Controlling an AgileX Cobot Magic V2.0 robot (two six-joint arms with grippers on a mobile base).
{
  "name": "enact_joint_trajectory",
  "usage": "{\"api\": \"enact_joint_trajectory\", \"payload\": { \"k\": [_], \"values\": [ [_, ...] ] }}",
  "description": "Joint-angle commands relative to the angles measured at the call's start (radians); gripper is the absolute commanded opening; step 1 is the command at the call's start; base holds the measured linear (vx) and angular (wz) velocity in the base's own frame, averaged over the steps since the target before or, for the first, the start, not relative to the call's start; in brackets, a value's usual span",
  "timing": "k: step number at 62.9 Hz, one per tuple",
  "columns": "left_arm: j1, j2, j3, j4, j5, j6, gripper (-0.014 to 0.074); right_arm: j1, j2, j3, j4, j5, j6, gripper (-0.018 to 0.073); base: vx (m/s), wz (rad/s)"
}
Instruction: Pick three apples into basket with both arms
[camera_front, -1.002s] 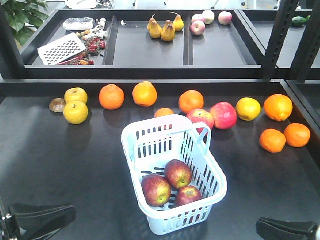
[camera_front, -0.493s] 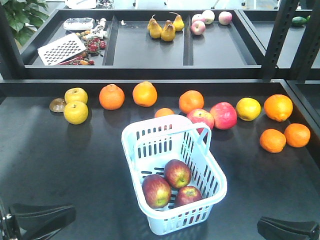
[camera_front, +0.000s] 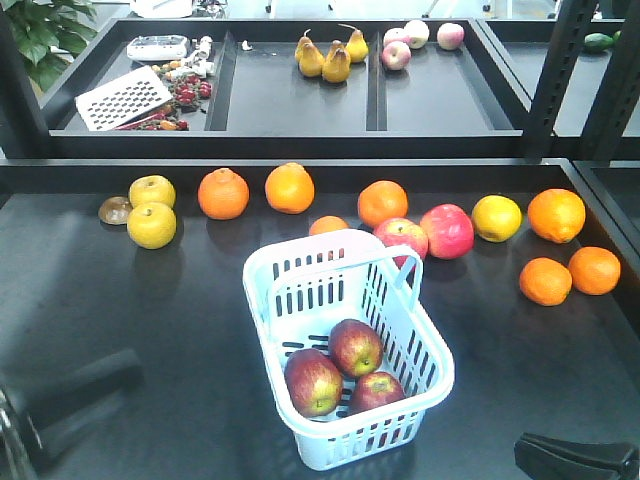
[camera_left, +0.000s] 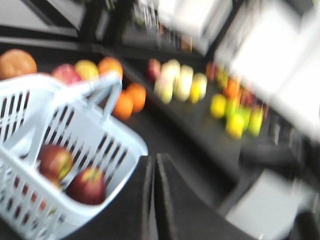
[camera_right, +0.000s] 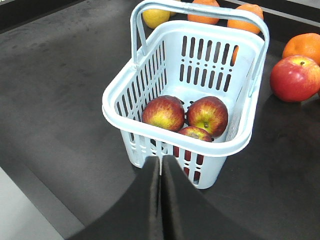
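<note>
Three dark-red apples (camera_front: 313, 381) (camera_front: 356, 347) (camera_front: 376, 391) lie together on the floor of the pale blue basket (camera_front: 258, 275), which stands at the table's middle. The right wrist view shows the same apples (camera_right: 163, 113) inside the basket (camera_right: 120, 120). My left gripper (camera_front: 125, 366) is a motion-blurred shape at the lower left, apart from the basket; in its wrist view the left gripper (camera_left: 153, 162) is shut and empty, with the basket (camera_left: 135, 150) to its left. My right gripper (camera_front: 522, 451) rests low at the lower right. In its own view the right gripper (camera_right: 160, 160) is shut and empty, just short of the basket wall.
Behind the basket runs a row of oranges (camera_front: 222, 193), yellow fruits (camera_front: 151, 225) and two red apples (camera_front: 447, 231). More oranges (camera_front: 545, 281) lie at the right. A raised shelf holds pears (camera_front: 335, 62), pinkish fruits (camera_front: 396, 55) and a grater (camera_front: 123, 97). Black uprights (camera_front: 552, 80) stand at the right.
My left gripper has swung up and turned from its flat resting pose and is now blurred by motion. The right gripper, basket and apples have stayed put.
</note>
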Motion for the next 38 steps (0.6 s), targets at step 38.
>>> {"api": "enact_joint_trajectory", "payload": {
  "k": [38],
  "values": [
    [-0.005, -0.122, 0.344, -1.056, 0.41, 1.073, -0.0006, -0.003, 0.005, -0.026, 0.007, -0.061, 0.0, -0.0008, 0.0, 0.0]
  ]
}}
